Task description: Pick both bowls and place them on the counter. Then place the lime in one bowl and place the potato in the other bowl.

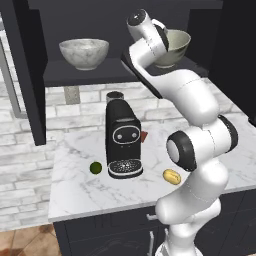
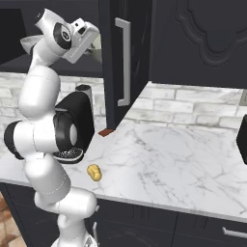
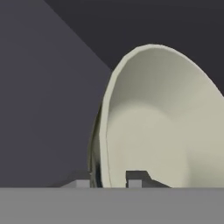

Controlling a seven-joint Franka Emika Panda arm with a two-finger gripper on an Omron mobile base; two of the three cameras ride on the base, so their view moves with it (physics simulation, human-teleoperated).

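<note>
The olive-beige bowl is pinched at its rim on the shelf by the pincer, one fingertip inside, one outside, so it can be lifted. The marbled bowl stands alongside. Below, lime and potato flank a coffee machine on the surface, narrowing the set-down room.

You get two base views flanking the gripper, sharing the counter; hand view sits close at the olive-beige bowl.
</note>
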